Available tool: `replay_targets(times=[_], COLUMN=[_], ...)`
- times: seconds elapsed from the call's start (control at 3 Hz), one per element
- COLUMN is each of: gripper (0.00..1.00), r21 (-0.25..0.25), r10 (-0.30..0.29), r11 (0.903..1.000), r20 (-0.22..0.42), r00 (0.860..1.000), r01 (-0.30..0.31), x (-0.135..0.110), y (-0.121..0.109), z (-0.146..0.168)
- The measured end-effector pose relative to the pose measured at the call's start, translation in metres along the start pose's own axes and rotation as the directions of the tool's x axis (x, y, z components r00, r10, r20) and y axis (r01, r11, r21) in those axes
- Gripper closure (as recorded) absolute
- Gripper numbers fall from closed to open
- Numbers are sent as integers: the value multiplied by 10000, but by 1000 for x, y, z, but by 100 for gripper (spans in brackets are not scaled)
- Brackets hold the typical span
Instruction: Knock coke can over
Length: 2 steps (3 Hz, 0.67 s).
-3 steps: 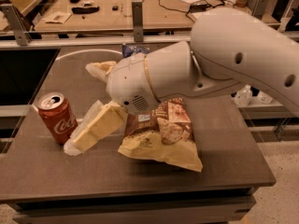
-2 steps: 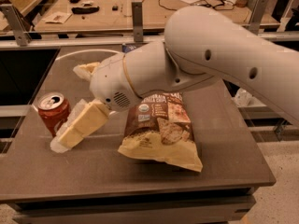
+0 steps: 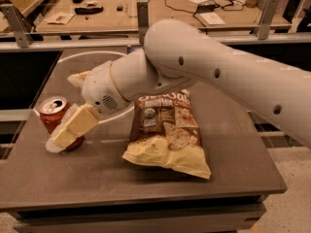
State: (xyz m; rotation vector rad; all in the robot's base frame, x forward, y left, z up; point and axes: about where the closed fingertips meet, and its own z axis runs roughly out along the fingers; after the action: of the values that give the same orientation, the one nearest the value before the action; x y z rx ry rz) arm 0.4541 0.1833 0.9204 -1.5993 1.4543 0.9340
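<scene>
The coke can [image 3: 51, 113], red with a silver top, stands at the left of the dark table [image 3: 97, 178], about upright. My gripper [image 3: 61, 111] is at the can with its cream fingers spread. The near finger [image 3: 73, 128] lies across the can's front and lower right side and hides part of it. The far fingertip [image 3: 77, 77] shows behind and to the right of the can. The gripper holds nothing. I cannot tell whether the near finger touches the can.
A large brown-and-cream chip bag [image 3: 167, 135] lies flat in the middle of the table, right of the can. My thick white arm [image 3: 218, 76] crosses over the table's back right. A bench with cables and tools [image 3: 146, 8] stands behind.
My gripper and arm have swung left across the table toward the can. The near finger now overlaps the can's front. The can stays in about the same place.
</scene>
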Motion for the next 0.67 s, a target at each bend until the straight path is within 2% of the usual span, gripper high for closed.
replay_targets(times=[0.67], gripper=[0], r21=[-649], r10=[190], r11=[9977], r20=[282], r00=[9994], r01=[-171], x=[19], y=[11], z=[27])
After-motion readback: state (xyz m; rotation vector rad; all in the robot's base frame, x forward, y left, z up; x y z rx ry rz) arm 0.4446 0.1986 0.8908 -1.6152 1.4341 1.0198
